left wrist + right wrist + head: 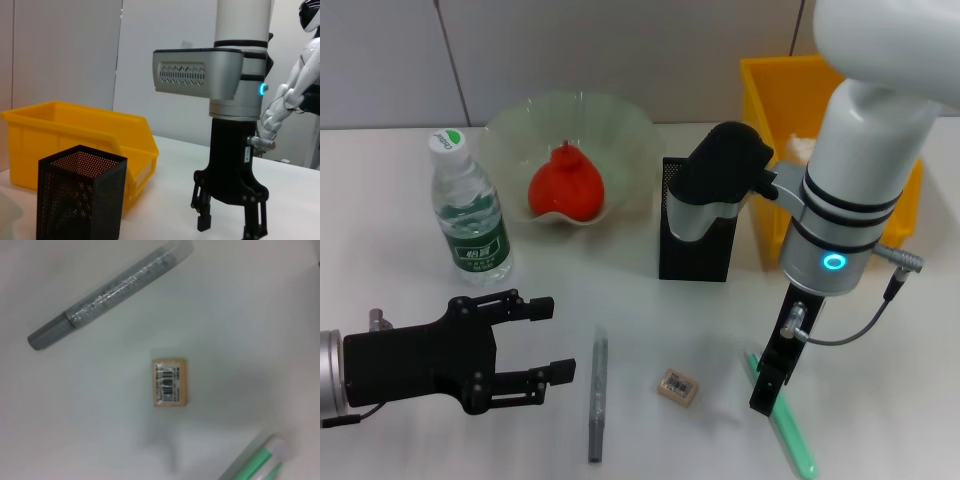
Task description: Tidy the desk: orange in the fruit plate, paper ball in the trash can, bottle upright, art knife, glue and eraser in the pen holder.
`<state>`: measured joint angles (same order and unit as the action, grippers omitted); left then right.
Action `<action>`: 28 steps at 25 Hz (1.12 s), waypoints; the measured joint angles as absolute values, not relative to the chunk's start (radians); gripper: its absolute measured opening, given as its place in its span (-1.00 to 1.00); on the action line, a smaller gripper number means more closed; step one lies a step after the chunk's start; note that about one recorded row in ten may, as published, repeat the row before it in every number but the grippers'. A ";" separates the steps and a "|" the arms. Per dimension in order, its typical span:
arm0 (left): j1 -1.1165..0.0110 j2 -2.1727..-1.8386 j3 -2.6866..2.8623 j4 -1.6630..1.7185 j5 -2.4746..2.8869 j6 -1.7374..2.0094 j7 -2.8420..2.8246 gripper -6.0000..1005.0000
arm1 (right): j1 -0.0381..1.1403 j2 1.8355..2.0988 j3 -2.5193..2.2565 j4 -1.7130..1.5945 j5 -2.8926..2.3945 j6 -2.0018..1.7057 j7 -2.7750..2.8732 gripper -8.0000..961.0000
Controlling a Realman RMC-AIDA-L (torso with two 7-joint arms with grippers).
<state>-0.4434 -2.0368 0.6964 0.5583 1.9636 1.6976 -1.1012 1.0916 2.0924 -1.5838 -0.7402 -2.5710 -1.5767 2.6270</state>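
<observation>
My right gripper (767,385), jaws released, hangs lower right, just right of the eraser (678,387); left gripper (525,352) gapes, farther.

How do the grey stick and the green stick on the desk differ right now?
The grey stick is dark grey with a glittery body; the green stick is pale green and translucent. The grey one lies nearly straight toward the robot, left of the eraser; the green one lies slanted, right of it. The right end effector hangs over the green stick's far end, while the grey one lies unobstructed. Both lie flat on the desk, outside the pen holder.
</observation>
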 joint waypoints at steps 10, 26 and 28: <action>-0.443 -2.037 0.702 0.558 1.964 1.688 -1.101 0.57 | 1.069 2.092 -1.621 -0.730 -2.537 -1.537 2.628 0.65; -0.443 -2.041 0.704 0.558 1.963 1.688 -1.103 0.57 | 1.054 2.092 -1.708 -0.730 -2.492 -1.495 2.632 0.65; -0.442 -2.041 0.704 0.558 1.963 1.688 -1.103 0.57 | 1.053 2.092 -1.721 -0.731 -2.491 -1.491 2.636 0.65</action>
